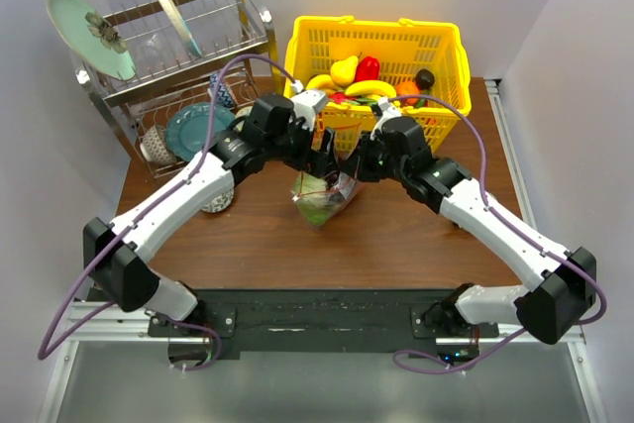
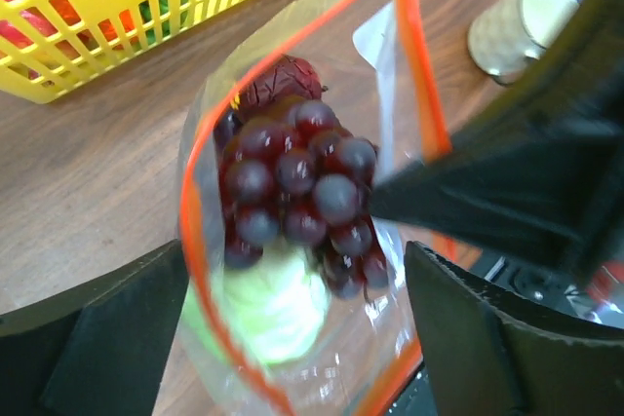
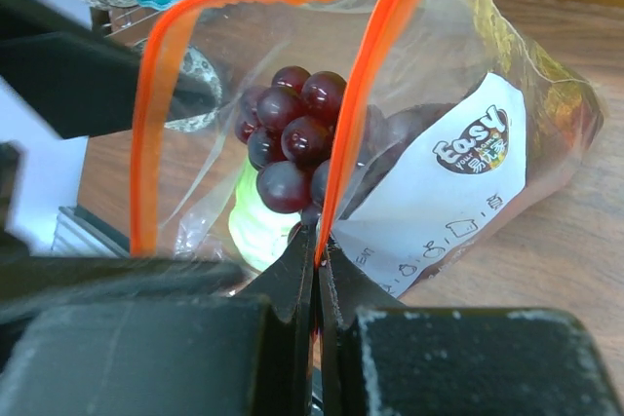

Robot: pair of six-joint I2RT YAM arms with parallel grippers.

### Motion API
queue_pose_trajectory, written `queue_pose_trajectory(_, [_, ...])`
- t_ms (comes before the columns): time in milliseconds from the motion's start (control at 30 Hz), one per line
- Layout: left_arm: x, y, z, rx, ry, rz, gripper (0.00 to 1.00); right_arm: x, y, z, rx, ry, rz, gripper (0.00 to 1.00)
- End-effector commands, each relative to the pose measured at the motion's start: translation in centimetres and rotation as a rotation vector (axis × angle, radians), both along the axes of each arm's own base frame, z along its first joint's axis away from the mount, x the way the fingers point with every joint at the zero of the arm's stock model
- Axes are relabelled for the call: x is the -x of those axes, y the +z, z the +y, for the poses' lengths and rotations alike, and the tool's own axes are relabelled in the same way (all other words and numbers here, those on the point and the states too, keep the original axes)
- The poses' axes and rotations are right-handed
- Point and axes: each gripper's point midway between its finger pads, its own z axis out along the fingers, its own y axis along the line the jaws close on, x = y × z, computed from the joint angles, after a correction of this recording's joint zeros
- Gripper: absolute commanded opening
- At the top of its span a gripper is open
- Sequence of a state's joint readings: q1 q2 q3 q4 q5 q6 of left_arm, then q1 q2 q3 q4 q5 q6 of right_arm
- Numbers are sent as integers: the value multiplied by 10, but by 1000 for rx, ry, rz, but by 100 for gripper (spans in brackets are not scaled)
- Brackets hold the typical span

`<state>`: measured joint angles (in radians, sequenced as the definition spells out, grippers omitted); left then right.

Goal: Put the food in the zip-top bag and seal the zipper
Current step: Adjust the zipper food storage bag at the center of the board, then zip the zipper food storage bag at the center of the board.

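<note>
The clear zip-top bag [image 1: 322, 197] stands mouth-up on the table between both grippers. Its red-orange zipper [image 3: 366, 94] is open, the two strips apart. Inside lie the dark red grape bunch [image 2: 297, 192], the round green piece [image 2: 268, 309] under it, and a dark red bumpy piece [image 2: 283, 80]. The eggplant does not show clearly. My right gripper [image 3: 317, 241] is shut on one zipper strip at the mouth's edge. My left gripper [image 2: 292, 270] is open above the mouth, one finger [image 2: 107, 338] on each side of the bag. Both grippers meet over the bag in the top view [image 1: 339, 158].
The yellow lattice basket [image 1: 297, 56] with more plastic fruit stands right behind the bag. A dish rack [image 1: 248, 7] with plates is at the back left. A patterned bowl [image 1: 216, 200] sits by the left arm, and a cup [image 2: 517, 12] is near the bag.
</note>
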<state>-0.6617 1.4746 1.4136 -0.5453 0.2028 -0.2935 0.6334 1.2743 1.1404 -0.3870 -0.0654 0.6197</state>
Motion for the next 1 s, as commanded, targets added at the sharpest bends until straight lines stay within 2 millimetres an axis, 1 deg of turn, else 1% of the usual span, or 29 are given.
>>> queue_pose_trajectory(0, [9,56,12,136,-54,-158,100,-7,10,-6,-28,-47,-39,0])
queue_pose_trajectory(33, [10,60,17,146,-53,-171,100,-7,9,-7,-26,-50,-34,0])
queue_pose_trajectory(67, [14,57,20,147,-57,-174,100,-8,8,-7,-26,-51,-33,0])
queue_pose_trajectory(100, [20,70,25,165,-64,-222,100,-8,7,-7,-24,-51,-30,0])
queue_pose_trajectory(133, [23,73,28,170,-69,-244,100,-9,7,-10,-22,-56,-31,0])
queue_pose_trajectory(167, [30,64,29,168,-89,-244,100,-9,5,-10,-21,-55,-27,0])
queue_pose_trajectory(200, [37,81,34,200,-99,-320,100,-9,5,-11,-21,-58,-27,0])
queue_pose_trajectory(233, [42,81,36,213,-108,-339,100,-11,5,-13,-19,-63,-26,0])
queue_pose_trajectory(267, [50,68,37,215,-133,-334,99,-11,4,-13,-21,-61,-23,0])
queue_pose_trajectory(300, [58,84,41,247,-161,-427,99,-11,4,-14,-20,-61,-22,0])
queue_pose_trajectory(333, [66,84,40,262,-194,-458,99,-13,5,-16,-24,-66,-25,0])
queue_pose_trajectory(367, [76,62,39,263,-245,-441,99,-13,5,-15,-25,-63,-25,0])
queue_pose_trajectory(400, [83,79,42,302,-264,-545,98,-13,5,-15,-27,-58,-23,0])
queue_pose_trajectory(433, [89,75,43,311,-281,-566,97,-16,5,-17,-28,-64,-25,0])
queue_pose_trajectory(467, [92,59,43,315,-291,-584,96,-15,5,-17,-29,-62,-23,0])
queue_pose_trajectory(500, [95,72,48,341,-282,-668,95,-17,7,-18,-37,-61,-25,0])
queue_pose_trajectory(533, [95,68,50,341,-272,-683,94,-17,7,-18,-40,-60,-21,0])
queue_pose_trajectory(567, [92,56,52,324,-252,-680,93,-17,6,-19,-42,-59,-20,0])
queue_pose_trajectory(600, [89,52,54,300,-253,-698,91,-17,9,-19,-51,-56,-25,0])
queue_pose_trajectory(633, [88,47,53,284,-256,-699,89,-18,10,-19,-55,-53,-27,0])
queue_pose_trajectory(667, [86,36,51,262,-270,-684,88,-17,10,-19,-57,-52,-27,0])
queue_pose_trajectory(700, [84,32,50,237,-288,-705,84,-18,11,-20,-59,-54,-29,0])
queue_pose_trajectory(733, [82,30,49,229,-292,-711,82,-18,11,-19,-60,-49,-28,0])
queue_pose_trajectory(767, [81,23,48,215,-304,-715,80,-17,11,-19,-61,-47,-26,0])
queue_pose_trajectory(800, [80,26,47,222,-305,-739,79,-18,12,-21,-63,-50,-28,0])
queue_pose_trajectory(833, [80,22,46,221,-311,-744,78,-18,11,-21,-64,-49,-26,0])
queue_pose_trajectory(867, [79,24,45,222,-317,-768,77,-17,11,-22,-65,-50,-25,0])
queue_pose_trajectory(967, [72,15,45,195,-308,-770,74,-17,13,-24,-73,-49,-29,0])
